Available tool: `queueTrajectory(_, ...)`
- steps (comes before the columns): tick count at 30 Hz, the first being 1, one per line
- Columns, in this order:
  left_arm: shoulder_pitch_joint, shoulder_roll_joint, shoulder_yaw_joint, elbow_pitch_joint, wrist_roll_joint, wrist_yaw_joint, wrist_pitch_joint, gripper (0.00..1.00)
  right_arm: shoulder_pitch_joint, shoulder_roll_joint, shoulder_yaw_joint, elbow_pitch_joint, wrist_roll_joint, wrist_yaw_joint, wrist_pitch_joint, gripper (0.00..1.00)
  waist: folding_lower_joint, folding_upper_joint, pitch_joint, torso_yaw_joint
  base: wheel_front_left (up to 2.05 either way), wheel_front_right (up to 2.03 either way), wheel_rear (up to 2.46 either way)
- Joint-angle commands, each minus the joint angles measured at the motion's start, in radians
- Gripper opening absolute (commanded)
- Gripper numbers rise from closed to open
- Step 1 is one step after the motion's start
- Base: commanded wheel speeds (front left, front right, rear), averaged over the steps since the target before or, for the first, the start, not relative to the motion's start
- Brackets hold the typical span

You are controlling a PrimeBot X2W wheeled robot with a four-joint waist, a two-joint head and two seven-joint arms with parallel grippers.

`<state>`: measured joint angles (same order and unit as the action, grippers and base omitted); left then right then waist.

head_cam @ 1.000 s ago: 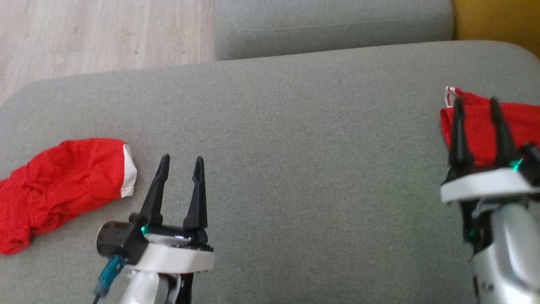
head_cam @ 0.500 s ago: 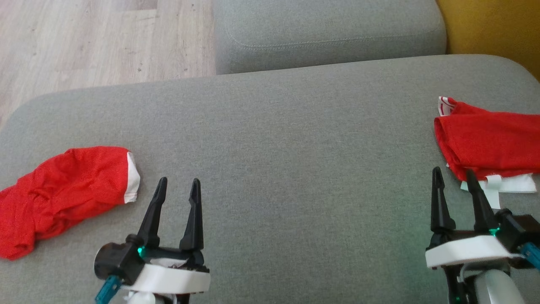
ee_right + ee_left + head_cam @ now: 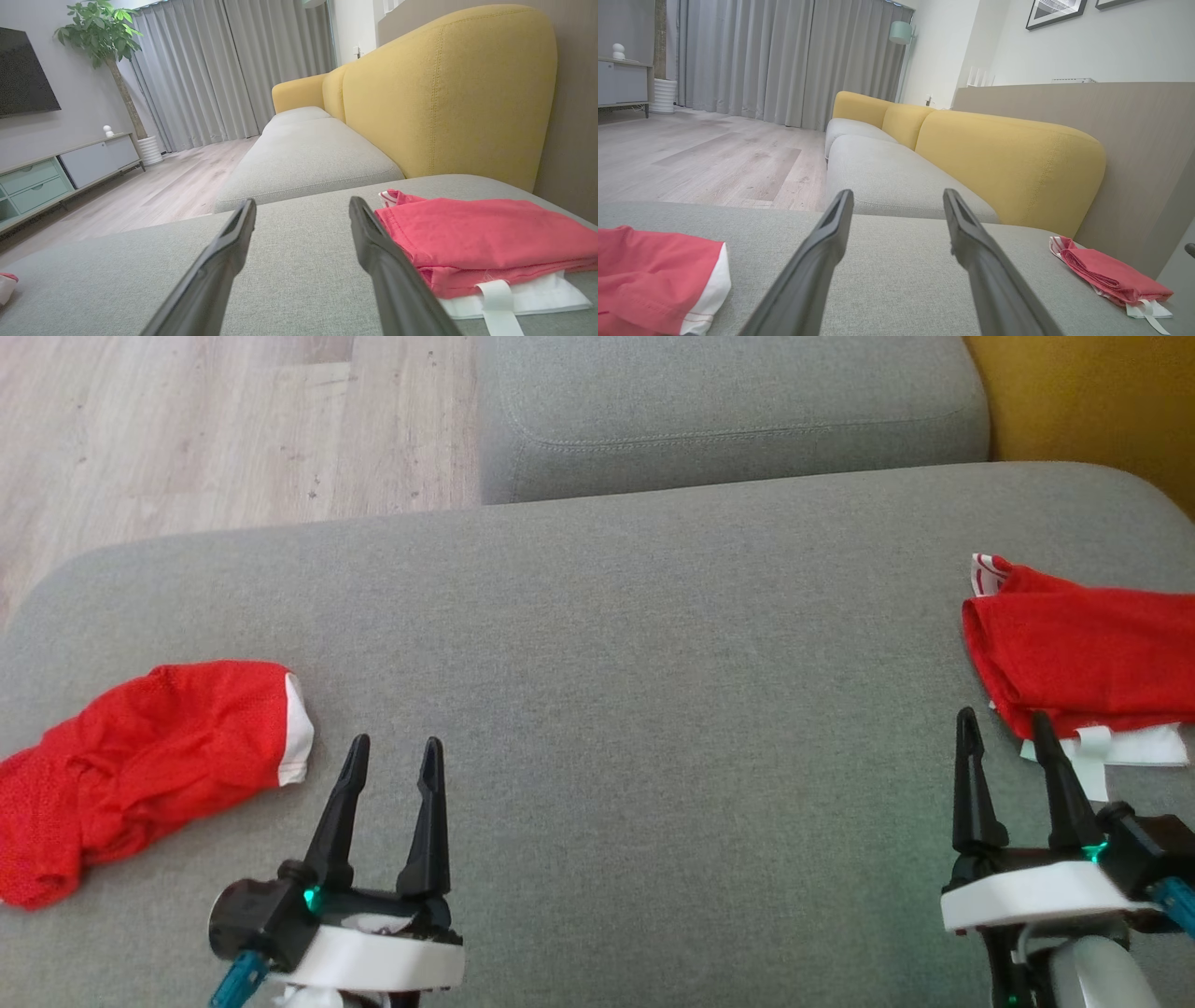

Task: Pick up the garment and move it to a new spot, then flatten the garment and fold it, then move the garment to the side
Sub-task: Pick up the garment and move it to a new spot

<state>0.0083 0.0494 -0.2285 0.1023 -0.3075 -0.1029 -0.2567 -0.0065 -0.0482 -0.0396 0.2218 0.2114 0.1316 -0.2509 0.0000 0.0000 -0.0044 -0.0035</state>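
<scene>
A folded red garment [image 3: 1083, 658] with white trim lies at the right edge of the grey sofa cushion [image 3: 635, 644]; it also shows as a folded red garment [image 3: 481, 242] and a small red garment [image 3: 1111, 280]. My right gripper [image 3: 1006, 733] is open and empty just in front of its near-left corner, apart from it. A crumpled red garment [image 3: 140, 756] with a white hem lies at the far left, seen too as a red garment [image 3: 649, 284]. My left gripper [image 3: 392, 747] stands open and empty just right of it.
A second grey seat cushion [image 3: 738, 411] adjoins the far side, with the yellow sofa back [image 3: 448, 88] to the right. Wooden floor [image 3: 224, 429] lies beyond the cushion's far-left edge. A TV cabinet [image 3: 56, 172] and potted plant [image 3: 107, 42] stand across the room.
My right gripper has drawn back off the folded garment, leaving it lying on the cushion. The head camera tilted, shifting the whole picture down. The left gripper drew back slightly.
</scene>
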Motion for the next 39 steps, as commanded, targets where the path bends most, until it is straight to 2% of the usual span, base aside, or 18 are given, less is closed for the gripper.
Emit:
queueTrajectory(1, -0.031, 0.001, 0.031, -0.028, -0.003, -0.001, -0.005, 1.0, -0.028, -0.002, 0.027, -0.04, 0.005, -0.001, -0.011, 1.0, 0.0, 0.0, 0.0, 0.0, 0.0, 0.0, 0.0)
queueTrajectory(17, -0.04, 0.001, 0.03, -0.026, -0.004, 0.003, -0.005, 1.0, -0.026, -0.002, 0.024, -0.042, 0.009, -0.001, -0.011, 1.0, 0.0, 0.0, 0.002, 0.016, 0.0, 0.0, 0.0)
queueTrajectory(28, -0.045, 0.001, 0.043, -0.02, 0.008, 0.006, -0.005, 1.0, -0.019, -0.002, 0.068, -0.032, 0.011, -0.001, -0.011, 1.0, 0.0, 0.0, 0.001, 0.117, 0.0, 0.0, 0.0)
queueTrajectory(39, -0.034, 0.001, 0.096, -0.018, 0.021, 0.011, -0.005, 1.0, -0.018, -0.002, 0.142, -0.007, 0.026, -0.001, -0.011, 1.0, 0.0, 0.0, -0.004, 0.275, 0.0, 0.0, 0.0)
